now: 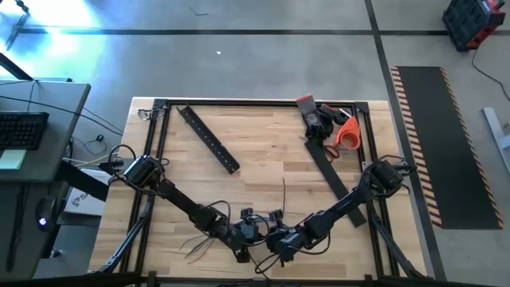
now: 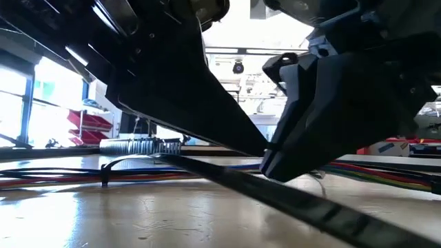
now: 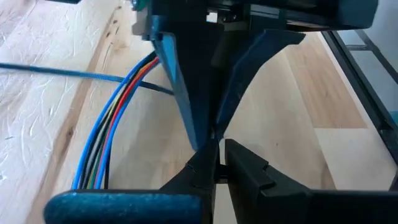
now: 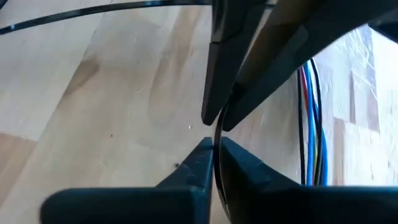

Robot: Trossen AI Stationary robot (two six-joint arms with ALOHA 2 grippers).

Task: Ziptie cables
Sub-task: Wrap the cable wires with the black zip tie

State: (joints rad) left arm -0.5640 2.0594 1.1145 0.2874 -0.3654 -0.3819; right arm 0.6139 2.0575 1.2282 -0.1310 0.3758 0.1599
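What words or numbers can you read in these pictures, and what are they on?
No words or numbers can be read in any view.
The keyboard on the desk has keys too small to read.
The striped floor mat carries orange-and-white warning stripes only, no letters.

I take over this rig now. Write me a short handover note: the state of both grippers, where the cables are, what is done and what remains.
Left gripper: jaws shut, low at the table's near edge, tip to tip with the right one.
Right gripper: jaws shut on a thin black strand, which looks like a zip tie.
Cables: a coloured bundle lying flat on the wooden table, right beside both grippers. In the low view a black tie runs loose by the bundle.
Done: no tie seems to be on yet.
Left: I cannot tell whether the strand now held is threaded or pulled tight; check that first.
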